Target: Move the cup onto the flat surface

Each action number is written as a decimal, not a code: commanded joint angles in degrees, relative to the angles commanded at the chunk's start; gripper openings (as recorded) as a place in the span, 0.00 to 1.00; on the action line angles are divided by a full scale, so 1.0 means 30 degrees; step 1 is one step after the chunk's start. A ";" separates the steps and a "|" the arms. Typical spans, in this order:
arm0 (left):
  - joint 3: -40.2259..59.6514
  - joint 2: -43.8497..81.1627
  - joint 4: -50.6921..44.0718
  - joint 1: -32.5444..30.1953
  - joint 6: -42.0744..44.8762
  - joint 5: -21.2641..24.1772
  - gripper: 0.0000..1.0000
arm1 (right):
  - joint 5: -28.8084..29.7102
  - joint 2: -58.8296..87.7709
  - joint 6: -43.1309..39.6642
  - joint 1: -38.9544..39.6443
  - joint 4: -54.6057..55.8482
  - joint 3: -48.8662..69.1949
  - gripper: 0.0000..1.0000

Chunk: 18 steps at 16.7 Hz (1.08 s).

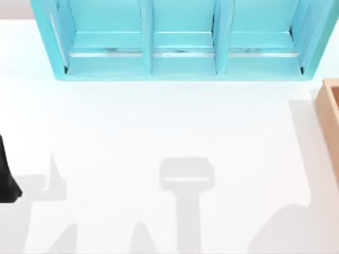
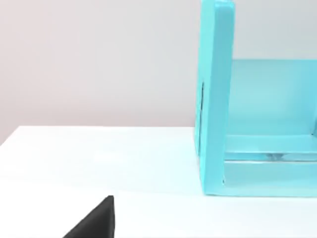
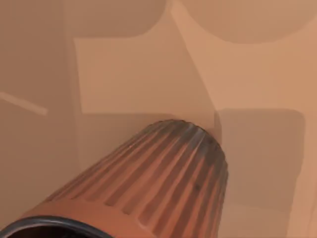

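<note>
With my right wrist camera hard against the cup [image 3: 163,173] inside the wooden box [image 1: 329,114] at the table's three o'clock edge, I cannot tell whether either gripper is clenched, so I would confirm the grasp, then lift straight up before crossing toward nine o'clock to the white tabletop [image 1: 159,121].

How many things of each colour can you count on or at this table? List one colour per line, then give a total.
Turquoise: 1, the shelf unit
Tan: 1, the wooden box
Copper-brown: 1, the cup, seen close in the right wrist view against tan walls
White: 1, the tabletop
Total: 4
</note>
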 joint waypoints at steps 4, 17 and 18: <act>0.0000 0.0000 0.0000 0.0000 0.0000 0.0000 1.00 | 0.0000 0.0000 0.0000 0.0000 0.0000 0.0000 0.70; 0.0000 0.0000 0.0000 0.0000 0.0000 0.0000 1.00 | 0.0000 0.0000 0.0000 0.0000 0.0000 0.0000 0.00; 0.0000 0.0000 0.0000 0.0000 0.0000 0.0000 1.00 | 0.0000 0.0000 0.0000 0.0000 0.0000 0.0000 0.00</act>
